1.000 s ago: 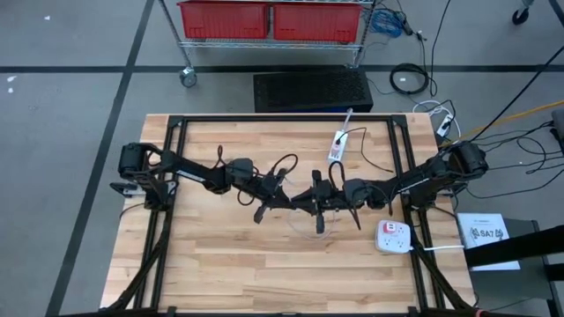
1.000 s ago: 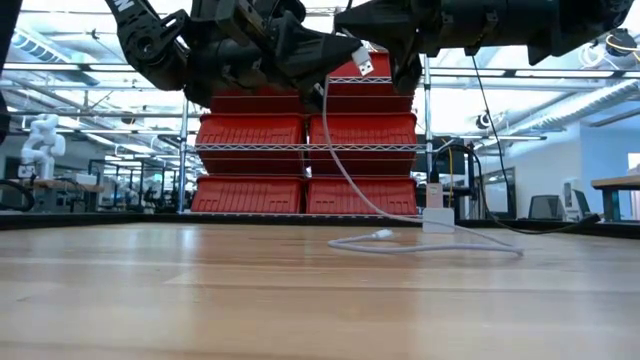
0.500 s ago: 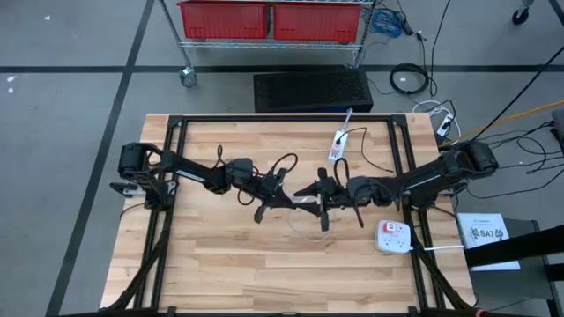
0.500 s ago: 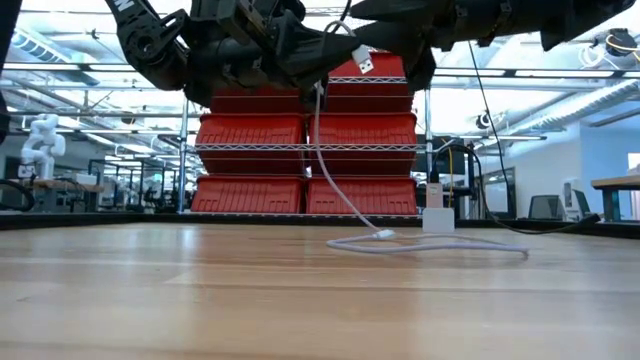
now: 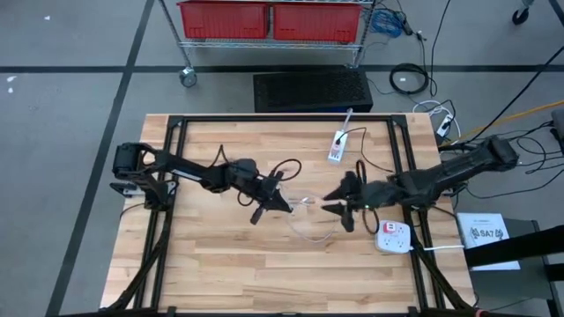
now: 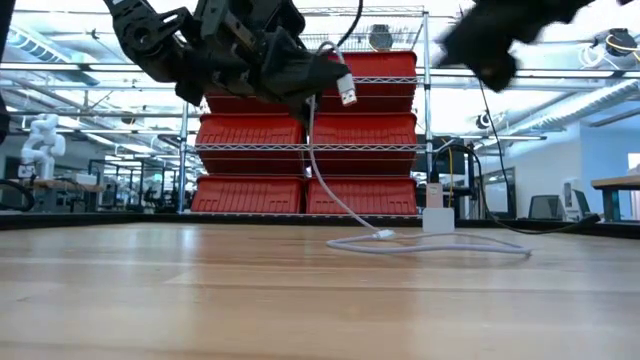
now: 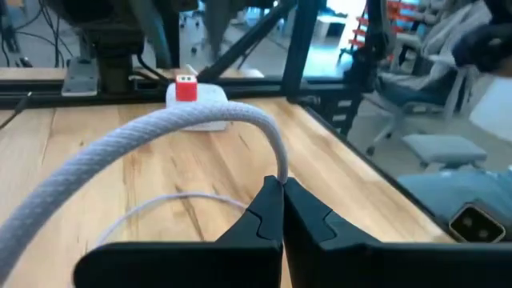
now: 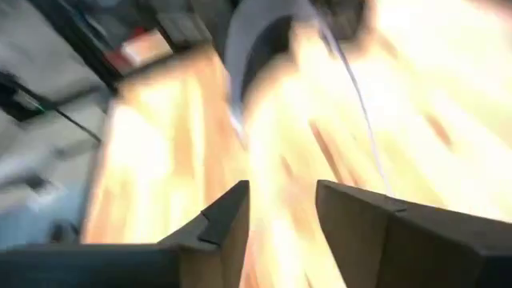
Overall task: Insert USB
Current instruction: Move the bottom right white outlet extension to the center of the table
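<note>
Your left gripper (image 5: 284,204) is clamped on the USB cable (image 7: 144,136), plug pointing down toward the table; the white socket block (image 5: 395,236) lies nearer your empty, open right gripper (image 5: 333,201).

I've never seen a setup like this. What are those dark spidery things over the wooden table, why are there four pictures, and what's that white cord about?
They are two robot arms, each ending in a two-finger claw. One picture looks straight down from above, one looks level across the table top, and two come from cameras on the arms' wrists. The left claw is shut on a white USB cable, holding its metal plug up in the air; the rest of the cable trails down onto the wooden table. The right claw is open and empty, close by. A white power strip with a red adapter plugged in lies near the table's right edge, beside the right arm.
</note>
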Robot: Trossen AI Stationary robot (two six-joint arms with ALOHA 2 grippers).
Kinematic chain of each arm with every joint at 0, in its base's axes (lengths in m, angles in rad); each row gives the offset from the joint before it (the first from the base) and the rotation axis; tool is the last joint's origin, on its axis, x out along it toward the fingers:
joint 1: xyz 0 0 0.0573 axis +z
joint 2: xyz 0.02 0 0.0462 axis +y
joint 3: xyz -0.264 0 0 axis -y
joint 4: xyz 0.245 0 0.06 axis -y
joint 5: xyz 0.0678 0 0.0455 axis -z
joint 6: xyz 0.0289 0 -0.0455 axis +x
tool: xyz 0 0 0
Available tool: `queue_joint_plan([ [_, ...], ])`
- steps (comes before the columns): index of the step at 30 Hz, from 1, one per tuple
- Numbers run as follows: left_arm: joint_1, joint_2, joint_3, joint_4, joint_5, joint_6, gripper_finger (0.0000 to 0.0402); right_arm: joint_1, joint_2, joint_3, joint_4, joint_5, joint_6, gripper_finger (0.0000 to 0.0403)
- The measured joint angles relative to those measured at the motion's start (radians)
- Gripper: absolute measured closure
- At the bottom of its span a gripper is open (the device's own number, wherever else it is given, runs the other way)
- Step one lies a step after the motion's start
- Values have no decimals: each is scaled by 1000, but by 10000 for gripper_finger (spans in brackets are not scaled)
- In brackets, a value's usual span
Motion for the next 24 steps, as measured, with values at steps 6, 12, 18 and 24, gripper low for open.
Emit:
queue_joint_plan([
  [6, 2, -68, 0, -131, -56, 69, 402, 147, 11, 139, -512, 37, 298, 344],
  [12, 16, -146, 0, -216, -105, 100, 402, 304, 107, 265, -810, -92, 642, 396],
  [18, 36, -247, 0, -318, -161, 158, 402, 461, 247, 283, -978, -330, 939, 401],
  [24, 66, -384, 0, -449, -211, 200, 402, 572, 350, 284, -988, -389, 1105, 402],
])
